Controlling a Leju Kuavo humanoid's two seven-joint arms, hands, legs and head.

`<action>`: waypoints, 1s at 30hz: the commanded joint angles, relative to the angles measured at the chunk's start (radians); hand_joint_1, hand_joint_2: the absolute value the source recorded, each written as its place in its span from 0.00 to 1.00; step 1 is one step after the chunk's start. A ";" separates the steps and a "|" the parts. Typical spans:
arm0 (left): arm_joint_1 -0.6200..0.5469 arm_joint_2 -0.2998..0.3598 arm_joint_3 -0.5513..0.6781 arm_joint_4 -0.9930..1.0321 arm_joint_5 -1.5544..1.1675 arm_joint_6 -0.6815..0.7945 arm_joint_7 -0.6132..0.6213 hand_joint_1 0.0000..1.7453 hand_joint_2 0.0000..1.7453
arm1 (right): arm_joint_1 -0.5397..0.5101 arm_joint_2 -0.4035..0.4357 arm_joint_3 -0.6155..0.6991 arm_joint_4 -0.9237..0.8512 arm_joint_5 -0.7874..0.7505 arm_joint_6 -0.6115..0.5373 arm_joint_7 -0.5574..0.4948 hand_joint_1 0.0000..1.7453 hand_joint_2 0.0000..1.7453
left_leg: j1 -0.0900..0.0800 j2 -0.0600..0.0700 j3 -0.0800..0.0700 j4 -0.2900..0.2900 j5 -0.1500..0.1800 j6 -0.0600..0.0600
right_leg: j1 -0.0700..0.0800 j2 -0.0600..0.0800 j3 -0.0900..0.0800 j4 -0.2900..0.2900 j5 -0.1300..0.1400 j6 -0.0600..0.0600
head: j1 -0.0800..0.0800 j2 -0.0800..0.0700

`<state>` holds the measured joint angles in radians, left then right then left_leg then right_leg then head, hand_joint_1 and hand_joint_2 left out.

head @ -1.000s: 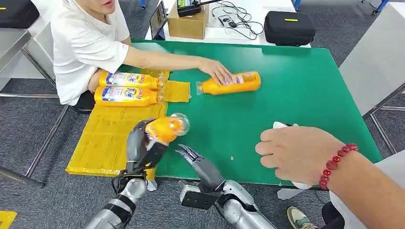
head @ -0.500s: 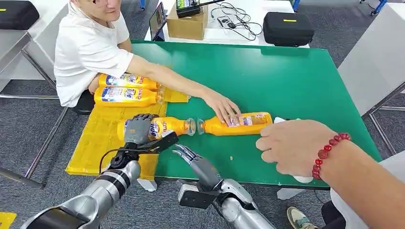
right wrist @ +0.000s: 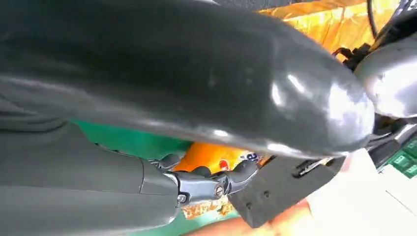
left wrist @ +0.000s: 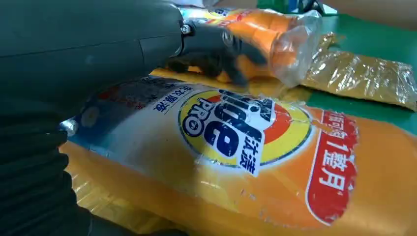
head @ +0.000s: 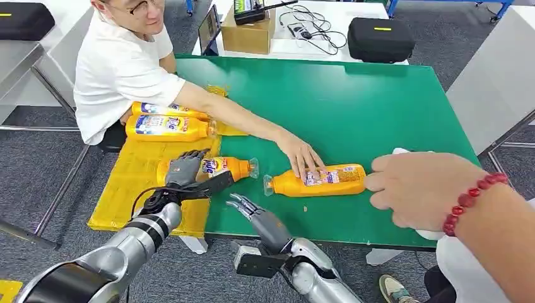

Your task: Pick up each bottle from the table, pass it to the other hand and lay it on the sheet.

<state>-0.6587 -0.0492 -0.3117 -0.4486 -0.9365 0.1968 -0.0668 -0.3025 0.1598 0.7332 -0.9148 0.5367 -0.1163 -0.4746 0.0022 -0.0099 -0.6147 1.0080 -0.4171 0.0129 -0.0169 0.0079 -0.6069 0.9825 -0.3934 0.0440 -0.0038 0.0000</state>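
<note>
Two bottles [head: 165, 120] lie on the sheet [head: 135, 189]; left hand [head: 185, 169] is open over a third there. Right hand [head: 249, 208] spread, empty. One bottle [head: 318, 180] waits on the desk [head: 378, 101].

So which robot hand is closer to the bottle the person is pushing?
The right hand. It hovers just in front of the table edge, near the cap end of that bottle. The left hand is farther off, open over another bottle on the yellow sheet.

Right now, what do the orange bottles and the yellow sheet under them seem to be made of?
The orange bottles look like glossy plastic with clear caps and printed labels; highlights run along their sides. The yellow sheet looks like thin crinkly plastic film, wrinkled and shiny in the left wrist view, though it could be coated paper.
</note>
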 commanded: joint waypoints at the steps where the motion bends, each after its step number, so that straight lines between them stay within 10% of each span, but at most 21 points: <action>1: 0.006 0.012 0.005 0.075 -0.003 -0.028 -0.003 0.00 1.00 | -0.038 0.001 -0.011 0.071 -0.001 0.007 -0.003 0.00 0.00 | 0.000 0.003 0.003 -0.001 -0.001 -0.001 | 0.000 0.002 0.003 -0.001 0.000 -0.001 | 0.000 0.000; 18: 0.016 0.004 -0.007 0.051 -0.011 -0.045 -0.016 0.00 1.00 | -0.032 -0.003 -0.015 0.069 0.002 0.006 -0.004 0.00 0.00 | 0.000 0.003 0.004 -0.001 0.000 0.000 | 0.001 0.002 0.004 -0.002 0.000 -0.002 | 0.000 0.000; 19: 0.022 0.000 -0.020 0.026 -0.015 -0.069 -0.019 0.00 0.00 | -0.030 -0.004 -0.016 0.074 0.004 0.006 -0.004 0.00 0.00 | 0.001 0.003 0.004 -0.001 0.000 0.000 | 0.001 0.001 0.004 -0.002 0.000 -0.002 | 0.000 0.000; 25: 0.167 -0.035 0.115 -0.245 0.323 -0.122 -0.303 0.00 0.00 | -0.011 -0.018 -0.016 0.061 0.012 0.001 -0.013 0.00 0.00 | 0.000 0.001 0.004 -0.002 0.000 0.000 | 0.000 0.000 0.004 -0.003 0.000 -0.001 | 0.000 0.000; 26: 0.209 -0.046 0.147 -0.324 0.430 -0.161 -0.356 0.00 1.00 | -0.012 -0.019 -0.013 0.065 0.011 0.000 -0.017 0.00 0.00 | 0.000 0.002 0.004 -0.002 0.000 0.000 | 0.000 0.000 0.004 -0.003 0.000 -0.001 | 0.000 0.000; 30: 0.328 -0.060 0.164 -0.685 0.709 -0.091 -0.368 0.00 1.00 | -0.010 -0.027 -0.006 0.075 0.010 -0.020 -0.021 0.00 0.00 | 0.000 0.001 0.003 -0.001 -0.001 0.001 | 0.000 0.000 0.003 -0.002 -0.001 -0.001 | 0.000 0.000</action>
<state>-0.5625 -0.0659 -0.2639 -0.6036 -0.6125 0.0890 -0.3605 -0.2964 0.1617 0.7191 -0.8988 0.5470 -0.1179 -0.4852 0.0017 -0.0100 -0.6154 1.0081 -0.4160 0.0139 -0.0174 0.0077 -0.6069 0.9824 -0.3932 0.0441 -0.0038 0.0000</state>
